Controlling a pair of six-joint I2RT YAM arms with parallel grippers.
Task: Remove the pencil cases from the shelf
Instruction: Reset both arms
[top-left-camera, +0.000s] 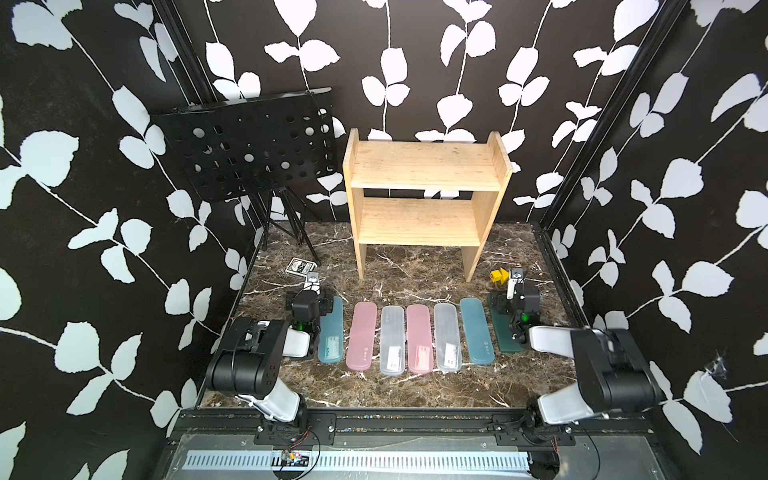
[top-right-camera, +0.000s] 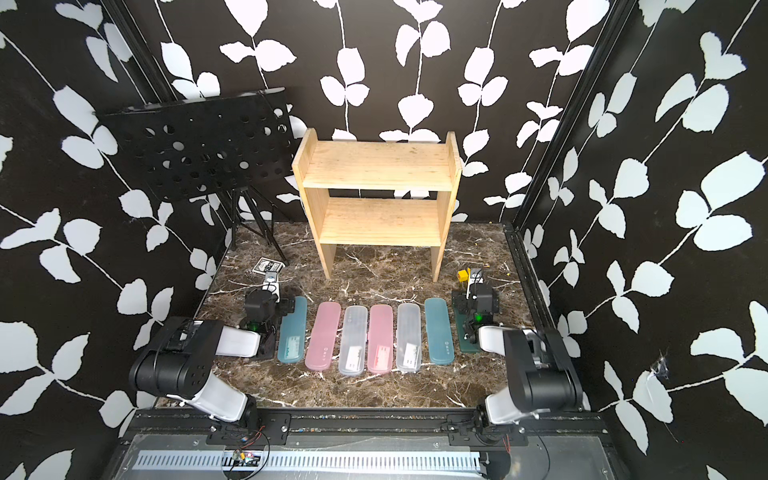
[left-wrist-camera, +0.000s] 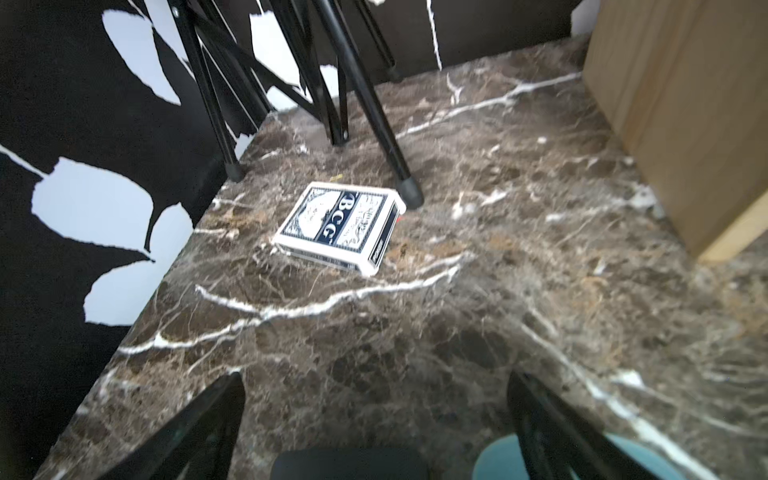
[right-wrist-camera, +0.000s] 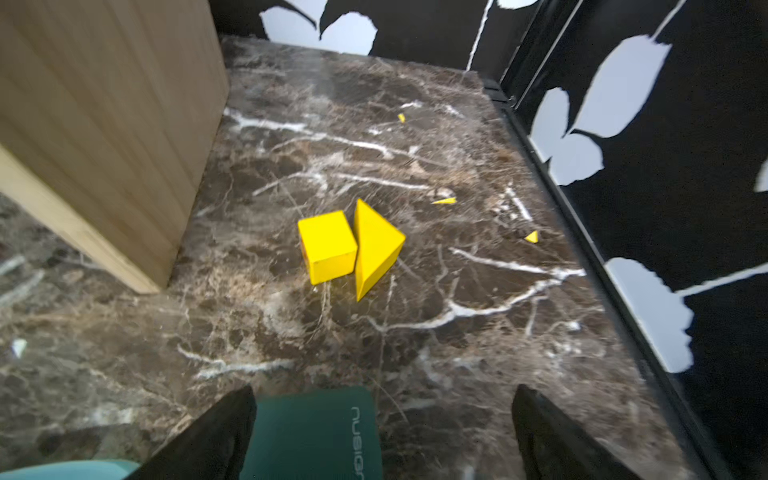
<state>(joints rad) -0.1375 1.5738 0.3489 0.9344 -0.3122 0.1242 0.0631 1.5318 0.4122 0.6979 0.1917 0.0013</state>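
Listing, on the marble table (top-left-camera: 415, 390) in front of the shelf (top-left-camera: 424, 166): pencil cases (top-right-camera: 380, 338) flat in one row, side by side.
- teal case (top-left-camera: 331, 330), pink case (top-left-camera: 362, 336), frosted case (top-left-camera: 392, 340), second pink case (top-left-camera: 419, 338), second frosted case (top-left-camera: 448, 336), blue-green case (top-left-camera: 477, 330).
- My left claw (left-wrist-camera: 376, 376): spread wide, gripping nothing, over the dark grey case (left-wrist-camera: 349, 463) (largely hidden in both top views).
- My right claw (right-wrist-camera: 384, 388): equally wide, empty, over the dark green case (right-wrist-camera: 316, 432).
- Sundries: card box (left-wrist-camera: 338, 226), yellow cube (right-wrist-camera: 328, 247), yellow wedge (right-wrist-camera: 376, 245).
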